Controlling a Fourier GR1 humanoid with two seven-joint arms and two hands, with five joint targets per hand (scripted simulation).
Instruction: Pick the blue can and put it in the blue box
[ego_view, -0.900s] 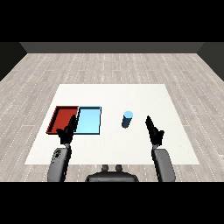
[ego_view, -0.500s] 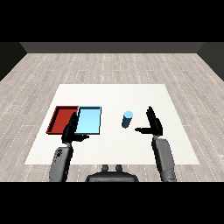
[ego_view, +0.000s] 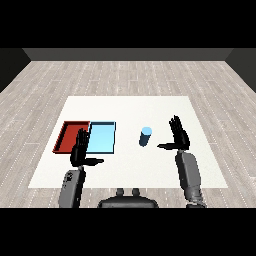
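You are at the reach step: the can (ego_view: 145, 136) stands upright on the bench (ego_view: 130, 107), long axis vertical, right of the blue tray (ego_view: 102, 137) and apart from it. Your right hand (ego_view: 178, 136) hangs open beside the can, not touching; next, close round it. The left hand (ego_view: 80, 149) is open too.
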